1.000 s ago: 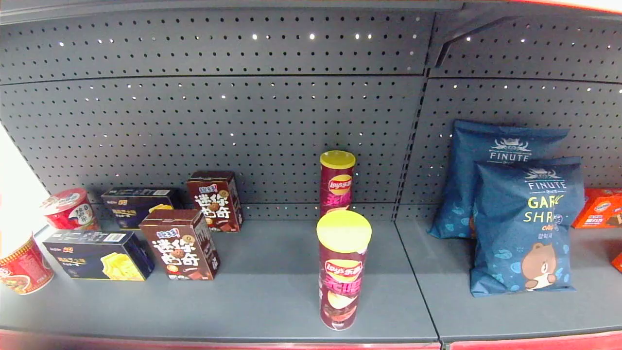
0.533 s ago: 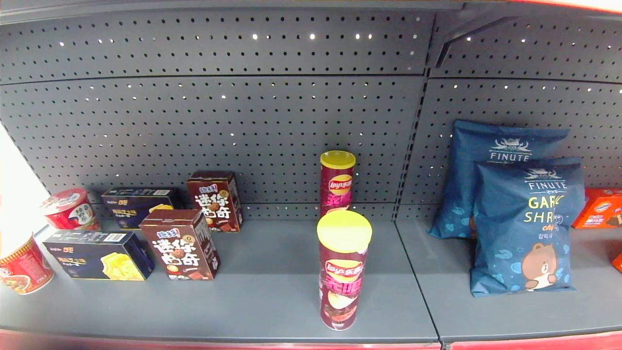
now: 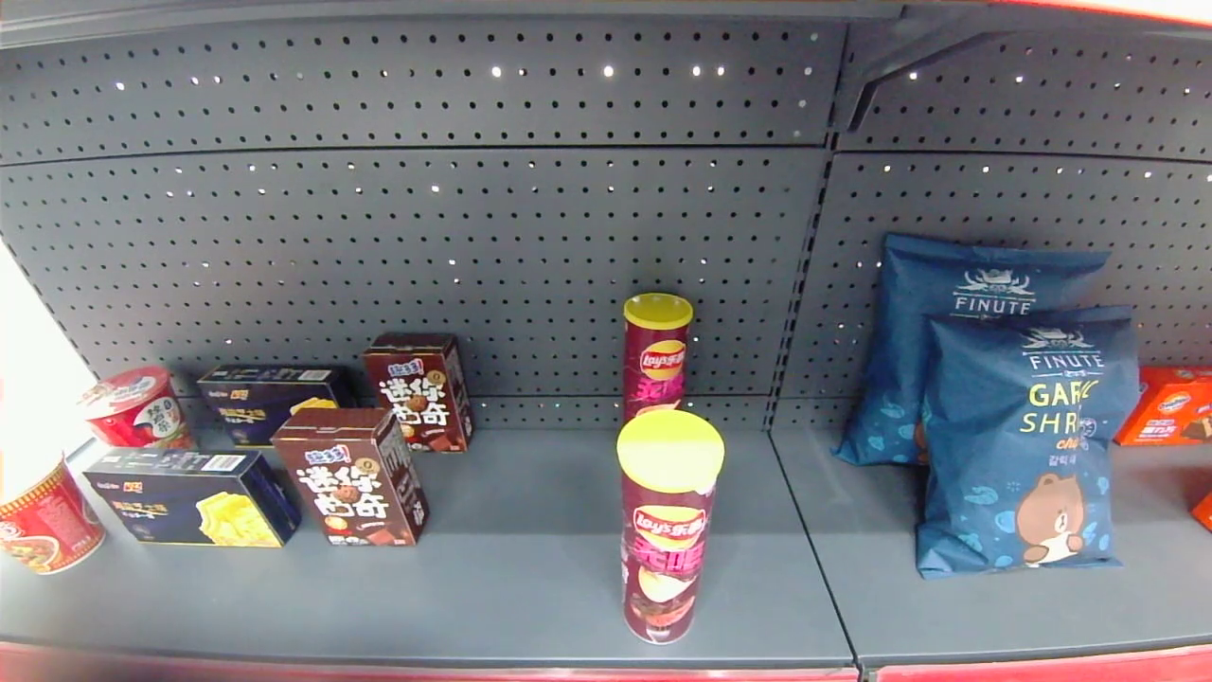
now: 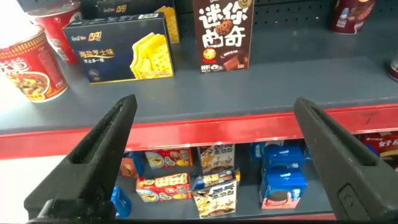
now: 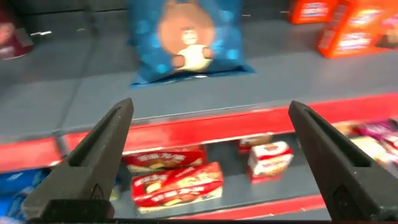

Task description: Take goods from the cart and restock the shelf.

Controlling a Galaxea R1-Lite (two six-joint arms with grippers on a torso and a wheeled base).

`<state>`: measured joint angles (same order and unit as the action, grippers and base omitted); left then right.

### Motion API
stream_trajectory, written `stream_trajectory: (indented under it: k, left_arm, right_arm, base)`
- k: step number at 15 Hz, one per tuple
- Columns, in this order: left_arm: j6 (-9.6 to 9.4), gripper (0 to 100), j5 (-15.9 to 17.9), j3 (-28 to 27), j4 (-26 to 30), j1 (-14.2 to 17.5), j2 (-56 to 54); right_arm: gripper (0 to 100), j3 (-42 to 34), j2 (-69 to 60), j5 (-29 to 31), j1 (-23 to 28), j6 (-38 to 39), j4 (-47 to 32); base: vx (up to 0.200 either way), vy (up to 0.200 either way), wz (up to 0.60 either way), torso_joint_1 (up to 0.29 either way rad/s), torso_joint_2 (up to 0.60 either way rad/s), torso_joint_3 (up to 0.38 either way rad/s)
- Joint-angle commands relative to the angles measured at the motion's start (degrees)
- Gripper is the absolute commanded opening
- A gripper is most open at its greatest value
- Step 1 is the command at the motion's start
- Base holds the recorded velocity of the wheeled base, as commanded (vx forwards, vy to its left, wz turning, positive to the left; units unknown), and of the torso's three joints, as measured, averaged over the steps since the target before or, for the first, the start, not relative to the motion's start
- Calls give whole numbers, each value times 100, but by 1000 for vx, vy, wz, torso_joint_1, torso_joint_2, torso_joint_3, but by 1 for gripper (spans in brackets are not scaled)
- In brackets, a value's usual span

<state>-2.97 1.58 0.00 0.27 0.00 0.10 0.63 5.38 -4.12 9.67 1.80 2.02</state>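
Jaws of left gripper [image 4: 214, 102] and right gripper [image 5: 210, 104] released, empty, both facing the shelf [image 3: 530, 568] front edge. Front chip can [image 3: 668, 526] upright on shelf.

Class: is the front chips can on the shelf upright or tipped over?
Upright. The front chips can stands on its base on the shelf, yellow lid on top.

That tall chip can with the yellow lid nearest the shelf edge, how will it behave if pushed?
The front chip can stands tall on a narrow base, so a high push would probably tip it. Being round, it would likely roll, and it stands near the shelf edge.
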Motion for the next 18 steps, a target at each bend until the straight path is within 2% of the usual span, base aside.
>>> stream_trajectory:
  k: [1, 4, 18]
  left_arm:
    - [16, 100, -9, 0, 0, 0, -10]
    - [95, 100, 0, 0, 0, 0, -10]
    - [95, 100, 17, 0, 0, 0, -10]
  right_arm:
    - [100, 7, 16, -168, 0, -22, 0]
    - [100, 7, 16, -221, 0, -31, -9]
    - [100, 7, 16, -317, 0, -57, -18]
  base:
    - [0, 0, 0, 0, 0, 0]
    - [0, 0, 0, 0, 0, 0]
    - [0, 0, 0, 0, 0, 0]
